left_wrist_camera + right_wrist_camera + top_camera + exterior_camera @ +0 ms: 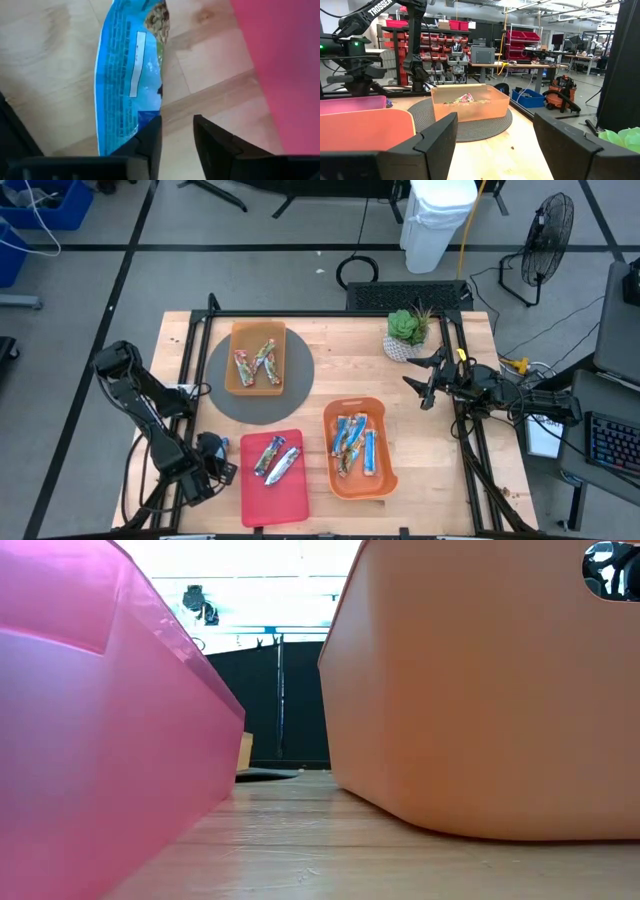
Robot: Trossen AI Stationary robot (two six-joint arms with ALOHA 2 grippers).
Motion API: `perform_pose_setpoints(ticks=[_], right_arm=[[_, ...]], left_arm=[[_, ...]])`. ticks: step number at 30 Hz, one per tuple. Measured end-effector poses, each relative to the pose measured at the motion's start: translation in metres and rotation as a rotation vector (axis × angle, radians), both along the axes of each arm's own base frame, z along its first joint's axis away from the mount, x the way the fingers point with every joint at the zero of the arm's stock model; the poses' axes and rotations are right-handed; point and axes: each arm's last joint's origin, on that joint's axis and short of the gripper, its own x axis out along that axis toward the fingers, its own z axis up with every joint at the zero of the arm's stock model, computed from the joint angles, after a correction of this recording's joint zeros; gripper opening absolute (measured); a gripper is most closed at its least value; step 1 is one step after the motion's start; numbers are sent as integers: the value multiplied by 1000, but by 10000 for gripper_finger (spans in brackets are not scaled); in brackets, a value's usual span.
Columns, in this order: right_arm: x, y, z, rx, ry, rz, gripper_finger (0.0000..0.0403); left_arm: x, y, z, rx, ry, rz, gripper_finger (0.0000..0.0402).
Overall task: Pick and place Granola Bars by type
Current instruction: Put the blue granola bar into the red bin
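Granola Bars (351, 442) sorted in trays; left claw (222, 470) low over table, fingers slightly parted, empty; right claw (428, 385) wide, raised.

Grey floor (90, 290) with a fan (545, 235); red-binned shelves (440, 45) behind.

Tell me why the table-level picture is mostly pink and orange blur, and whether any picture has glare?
Low view: the red tray and orange tray sit so near the lens that their walls fill it, soft and unfocused; the background above them is washed out white. Left wrist view: the blue bar looks slightly soft.
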Motion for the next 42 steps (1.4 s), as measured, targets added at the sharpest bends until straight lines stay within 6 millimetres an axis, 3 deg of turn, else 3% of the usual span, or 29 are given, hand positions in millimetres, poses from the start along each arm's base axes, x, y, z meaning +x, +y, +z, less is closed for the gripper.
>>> perform_pose_setpoints(ticks=[12, 19, 30, 36, 42], right_arm=[[0, 0, 0, 0, 0, 0, 251], [0, 0, 0, 0, 0, 0, 251], [0, 0, 0, 0, 0, 0, 251], [0, 0, 0, 0, 0, 0, 251], [0, 0, 0, 0, 0, 0, 251]], left_arm=[[-6, 4, 0, 6, 117, 2, 186], [-7, 6, -2, 39, 134, 10, 189], [-3, -1, -23, 95, 209, -36, 187], [-2, -4, -24, 64, 197, -35, 149], [-1, -5, -23, 51, 193, -49, 42]])
